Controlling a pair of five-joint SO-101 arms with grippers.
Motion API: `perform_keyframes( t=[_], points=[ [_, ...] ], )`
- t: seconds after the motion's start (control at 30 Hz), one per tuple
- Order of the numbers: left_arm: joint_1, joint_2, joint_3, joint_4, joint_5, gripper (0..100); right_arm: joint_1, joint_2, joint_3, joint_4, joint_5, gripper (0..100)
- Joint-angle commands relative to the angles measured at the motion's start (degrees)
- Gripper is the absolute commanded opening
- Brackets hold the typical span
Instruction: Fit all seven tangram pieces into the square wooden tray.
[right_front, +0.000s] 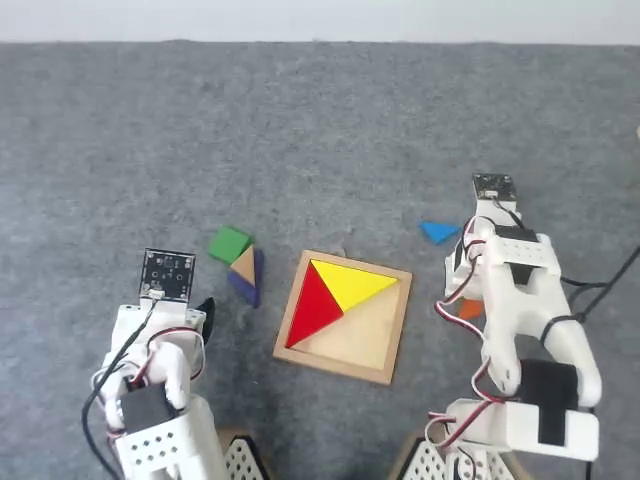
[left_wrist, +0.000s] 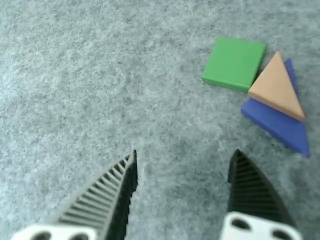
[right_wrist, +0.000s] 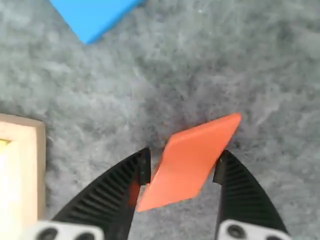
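Note:
The square wooden tray (right_front: 336, 365) lies in the middle and holds a red triangle (right_front: 312, 305) and a yellow triangle (right_front: 352, 284). My right gripper (right_wrist: 183, 159) is down on the carpet to the tray's right, part open around the orange parallelogram (right_wrist: 192, 160), which sits tilted between both fingers; the orange parallelogram (right_front: 470, 309) peeks out under that arm. A light blue triangle (right_front: 438, 231) lies just beyond it. My left gripper (left_wrist: 182, 160) hangs open over bare carpet, short of the green square (left_wrist: 234, 63), tan triangle (left_wrist: 276, 88) and dark blue triangle (left_wrist: 278, 121).
The green square (right_front: 230, 244), tan triangle (right_front: 243, 264) and dark blue triangle (right_front: 250, 286) cluster left of the tray. A tray corner (right_wrist: 20, 150) shows beside my right gripper. Grey carpet stretches open to the far wall.

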Motion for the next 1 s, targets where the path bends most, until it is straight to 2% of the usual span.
perform_keyframes(
  t=[0.0, 0.57, 0.97],
  points=[
    [0.0, 0.3, -0.4, -0.2, -0.6, 28, -0.4, -1.4, -2.1, -0.6, -0.4, 22.4],
    [0.0, 0.3, -0.4, -0.2, -0.6, 28, -3.4, -19.1, 1.2, 3.3, -1.8, 22.7],
    [0.0, 0.3, -0.4, -0.2, -0.6, 28, -2.7, -10.9, 1.8, 0.0, -1.8, 22.6]
  ],
)
